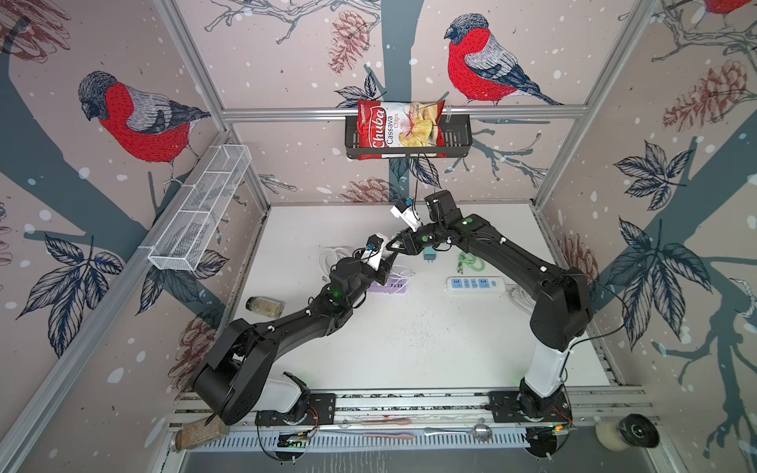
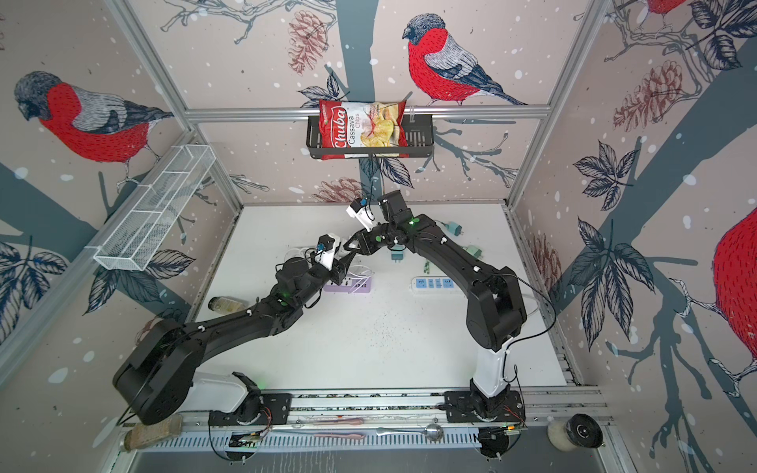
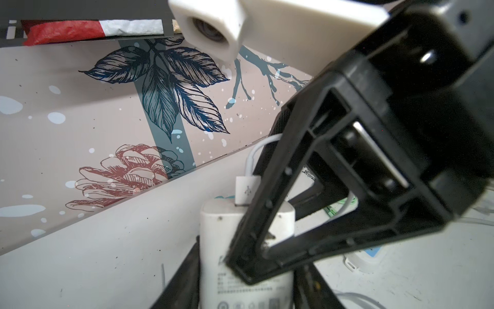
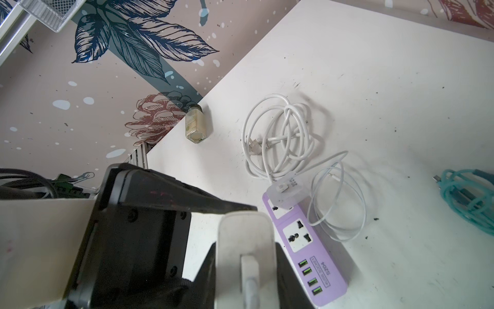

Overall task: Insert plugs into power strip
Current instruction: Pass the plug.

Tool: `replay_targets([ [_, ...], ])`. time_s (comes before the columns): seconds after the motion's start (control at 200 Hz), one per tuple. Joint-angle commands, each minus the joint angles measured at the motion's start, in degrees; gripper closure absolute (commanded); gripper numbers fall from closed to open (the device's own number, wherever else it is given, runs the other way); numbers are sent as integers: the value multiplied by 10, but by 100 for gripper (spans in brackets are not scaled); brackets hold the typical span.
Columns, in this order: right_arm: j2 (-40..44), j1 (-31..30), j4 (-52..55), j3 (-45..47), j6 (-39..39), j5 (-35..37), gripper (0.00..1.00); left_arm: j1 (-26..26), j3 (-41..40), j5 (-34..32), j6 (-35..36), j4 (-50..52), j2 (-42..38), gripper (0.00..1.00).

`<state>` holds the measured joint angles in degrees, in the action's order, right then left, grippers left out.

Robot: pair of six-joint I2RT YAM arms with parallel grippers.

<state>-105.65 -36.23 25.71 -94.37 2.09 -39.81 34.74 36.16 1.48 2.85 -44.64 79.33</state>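
The white plug (image 3: 219, 240) is raised near the purple power strip (image 4: 307, 246), clamped by both my left gripper (image 3: 246, 267) and my right gripper (image 4: 246, 248). I judge this a regrasp, to turn its prongs toward a free socket.

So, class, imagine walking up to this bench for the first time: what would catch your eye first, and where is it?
Likely the big red-breasted birds on the walls, and the red chip bag in the black basket on the back rail. Then the left arm and right arm, meeting over the white table at one white plug, near the purple power strip.
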Motion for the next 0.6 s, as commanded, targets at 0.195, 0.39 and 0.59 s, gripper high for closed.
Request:
replay_targets([
  [0.195, 37, 18, -38, 6, 66, 92, 99, -2, 14, -56, -18, 25, -13, 42],
  [0.39, 55, 28, -68, 22, 94, 109, 99, -2, 13, -93, -24, 54, -30, 39],
  [0.59, 42, 20, -61, 38, 88, 136, 99, -2, 6, -178, -37, 94, -57, 36],
])
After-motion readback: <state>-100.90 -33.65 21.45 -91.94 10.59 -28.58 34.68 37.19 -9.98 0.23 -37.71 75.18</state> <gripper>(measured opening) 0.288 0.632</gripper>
